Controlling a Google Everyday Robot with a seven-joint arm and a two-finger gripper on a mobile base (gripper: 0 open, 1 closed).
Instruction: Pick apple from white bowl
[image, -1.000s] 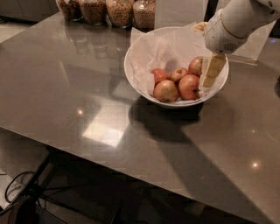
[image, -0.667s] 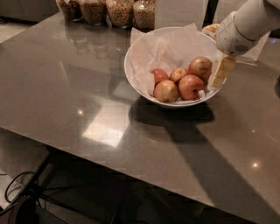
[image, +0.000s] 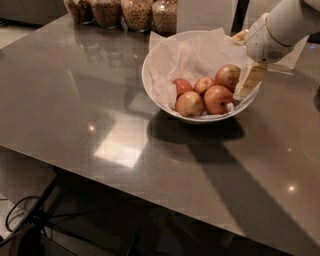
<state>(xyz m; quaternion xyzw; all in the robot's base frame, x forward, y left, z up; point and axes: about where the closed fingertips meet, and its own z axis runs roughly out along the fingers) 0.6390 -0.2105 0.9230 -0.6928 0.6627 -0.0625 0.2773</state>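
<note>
jars: a row of filled jars (image: 122, 12) is seen at the far left edge of the table (image: 75, 100), well apart from the work area.
bowl: the white bowl (image: 150, 92) is set right of table centre and lined with crumpled paper (image: 185, 55).
other fruit: a small dark-red apple (image: 182, 86), a paler yellowish apple (image: 190, 104), a small middle apple (image: 203, 85) and a large red apple are packed in the front half of the bowl.
target: the apple (image: 218, 99) is taken to be the rear one at right, by the fingers. It is lying in the bowl, sitting just behind the large red apple.
gripper: the gripper (image: 248, 82) is hung from the white arm (image: 280, 27) over the bowl's right rim, just beside the target and tilted in toward it.
grip state: it is spread wide, though whether it is starting to close cannot be told. Nothing is seen held, and all five apples are counted in the bowl.
step: approach and alignment is judged to be in hand, and the grasp is not yet made.
next move: a shift left off the rim and over the target is called for. A descent straddling that apple alone is then needed, with the large red apple and the paper kept out of the closing gap.
</note>
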